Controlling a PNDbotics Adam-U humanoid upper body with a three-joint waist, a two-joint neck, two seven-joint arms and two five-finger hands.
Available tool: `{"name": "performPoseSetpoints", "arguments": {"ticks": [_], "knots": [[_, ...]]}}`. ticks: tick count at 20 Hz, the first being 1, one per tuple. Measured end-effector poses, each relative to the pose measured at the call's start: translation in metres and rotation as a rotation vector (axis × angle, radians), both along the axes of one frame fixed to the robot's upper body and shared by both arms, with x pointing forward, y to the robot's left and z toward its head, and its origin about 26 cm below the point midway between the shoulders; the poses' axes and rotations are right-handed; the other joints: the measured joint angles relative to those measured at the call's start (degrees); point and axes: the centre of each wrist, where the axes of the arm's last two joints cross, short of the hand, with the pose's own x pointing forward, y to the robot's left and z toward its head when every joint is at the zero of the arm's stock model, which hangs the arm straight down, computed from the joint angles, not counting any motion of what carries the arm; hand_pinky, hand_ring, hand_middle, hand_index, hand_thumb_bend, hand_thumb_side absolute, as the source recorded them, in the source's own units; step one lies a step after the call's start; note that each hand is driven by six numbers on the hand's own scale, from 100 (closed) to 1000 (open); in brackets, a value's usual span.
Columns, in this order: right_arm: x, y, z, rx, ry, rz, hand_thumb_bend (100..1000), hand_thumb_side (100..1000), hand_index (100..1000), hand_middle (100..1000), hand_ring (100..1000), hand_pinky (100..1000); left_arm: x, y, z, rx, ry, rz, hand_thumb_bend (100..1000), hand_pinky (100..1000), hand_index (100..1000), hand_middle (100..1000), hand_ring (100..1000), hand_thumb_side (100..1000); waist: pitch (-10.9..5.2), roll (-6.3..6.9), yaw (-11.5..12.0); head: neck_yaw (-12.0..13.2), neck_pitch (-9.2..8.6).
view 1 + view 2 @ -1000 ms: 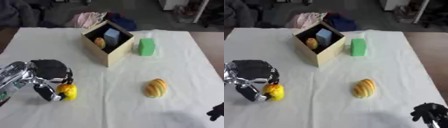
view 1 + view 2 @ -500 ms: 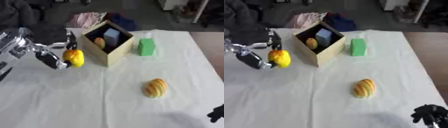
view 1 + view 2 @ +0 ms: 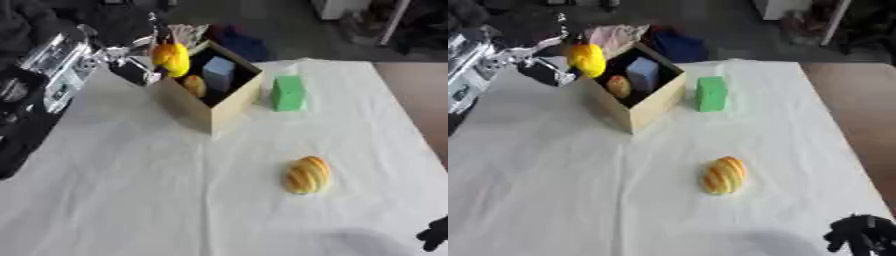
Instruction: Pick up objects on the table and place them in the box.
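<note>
My left hand (image 3: pixel 131 60) is shut on a yellow toy (image 3: pixel 172 57) and holds it in the air at the near-left rim of the open cardboard box (image 3: pixel 223 111). Inside the box lie a blue block (image 3: pixel 218 73) and an orange rounded thing (image 3: pixel 195 85). A green block (image 3: pixel 287 92) stands on the white cloth just right of the box. A yellow-orange striped bread roll lies on the cloth nearer me, to the right. My right hand (image 3: pixel 857 235) shows at the lower right corner, over the white cloth, dark and blurred.
The table (image 3: pixel 131 190) wears a white cloth. Pink and dark blue cloth (image 3: pixel 636 37) is piled beyond the far edge behind the box. Brown table top lies to the right of the cloth.
My left hand has lifted the yellow toy from the cloth at the left and carried it up and right to the box's rim. The camera has also shifted.
</note>
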Motion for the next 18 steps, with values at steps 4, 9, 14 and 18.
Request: {"name": "performPoseSetpoints", "arguments": {"ticks": [4, 9, 14, 18], "knots": [[0.0, 0.001, 0.0, -0.001, 0.003, 0.009, 100, 574, 649, 456, 488, 628, 0.012, -0.009, -0.016, -0.036, -0.027, -0.022, 100, 754, 794, 661, 691, 244, 0.0, 0.0, -0.3, 0.3, 0.03], [0.0, 0.002, 0.0, 0.003, 0.006, 0.017, 100, 573, 649, 456, 488, 629, 0.017, -0.021, -0.031, -0.038, 0.017, -0.054, 100, 826, 885, 789, 796, 259, 0.0, 0.0, -0.5, 0.3, 0.03], [0.0, 0.002, 0.0, 0.003, 0.006, 0.02, 100, 570, 649, 456, 489, 629, 0.018, -0.028, -0.037, -0.03, 0.064, -0.061, 130, 884, 951, 897, 871, 258, 0.0, 0.0, -0.4, 0.2, 0.03], [0.0, 0.002, 0.0, 0.002, 0.006, 0.02, 100, 568, 650, 456, 489, 630, 0.016, -0.03, -0.037, -0.03, 0.068, -0.056, 230, 910, 971, 938, 902, 257, 0.0, 0.0, -0.1, 0.2, 0.03]]}}
